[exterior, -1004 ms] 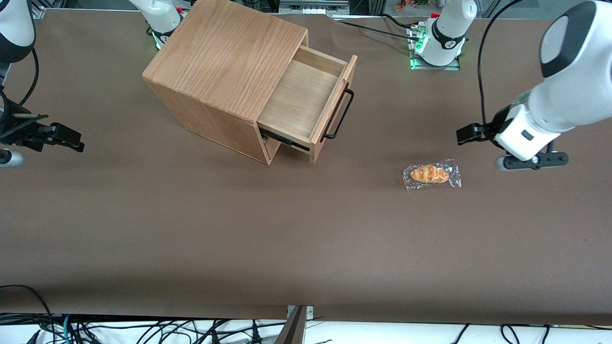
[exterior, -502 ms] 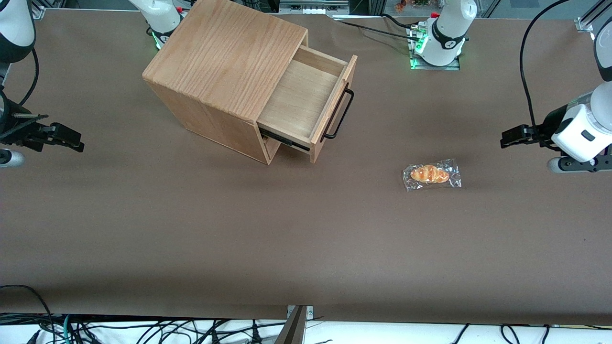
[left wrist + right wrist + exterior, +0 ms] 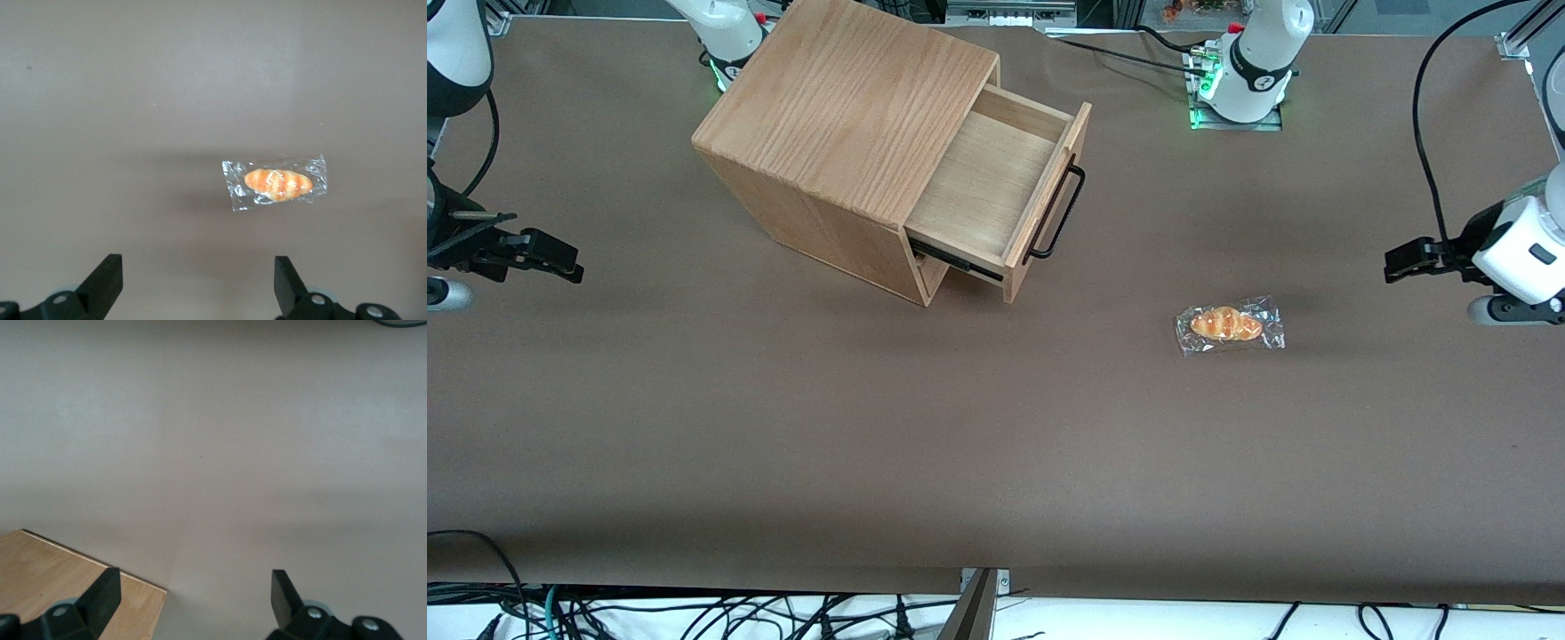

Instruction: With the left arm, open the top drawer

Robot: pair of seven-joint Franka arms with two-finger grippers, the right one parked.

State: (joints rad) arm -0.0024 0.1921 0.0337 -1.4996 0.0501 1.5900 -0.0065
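Note:
The top drawer [image 3: 983, 191] stands pulled out of the oak-grain cabinet [image 3: 845, 116], its light wood tray showing bare and its black bar handle [image 3: 1056, 213] free. The left arm [image 3: 1525, 244] hangs at the working arm's end of the table, well apart from the drawer. Its gripper [image 3: 1405, 264] [image 3: 198, 283] is open, with nothing between the fingers, and sits above bare table surface.
A wrapped bread roll [image 3: 1229, 325] [image 3: 277, 183] lies on the brown table [image 3: 996, 444] between the drawer and the gripper, nearer the front camera than the drawer. Arm bases [image 3: 1245, 80] stand at the table's back edge. Cables hang along the front edge.
The left arm has drawn away from the drawer toward the working arm's end of the table, partly leaving the front view. Drawer and roll have not moved.

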